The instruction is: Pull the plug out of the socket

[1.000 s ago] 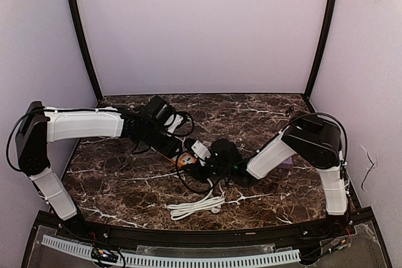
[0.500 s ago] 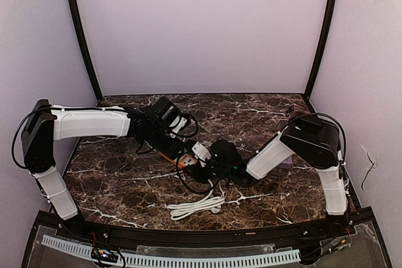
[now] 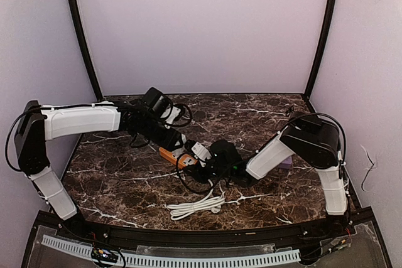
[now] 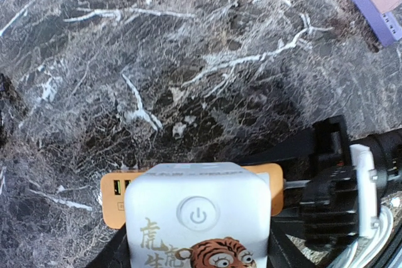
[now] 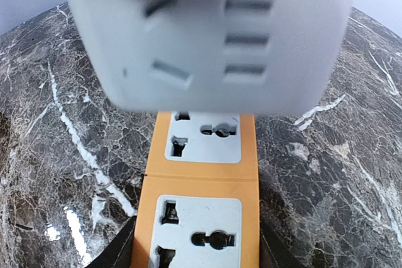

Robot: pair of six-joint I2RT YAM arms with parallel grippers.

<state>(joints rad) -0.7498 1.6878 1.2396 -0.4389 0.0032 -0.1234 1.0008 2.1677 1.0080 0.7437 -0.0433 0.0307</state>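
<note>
**Markings on the white cube plug (image 4: 198,218), left wrist view.**

(a) A round power button (image 4: 198,215) near the top of the face bears the standby sign, a broken circle with a short vertical bar.

(b) Below it, to the left, gold characters (image 4: 151,247) run downward in 2 columns. In the left one, the 1st reads 虎. The 2nd looks like 生 and is cut by the frame edge.

(c) To their right is a printed tiger cartoon (image 4: 218,257), with only the upper head in view.

Any lettering on the end of the orange socket strip (image 4: 113,198) behind the cube is too small to read.
</note>
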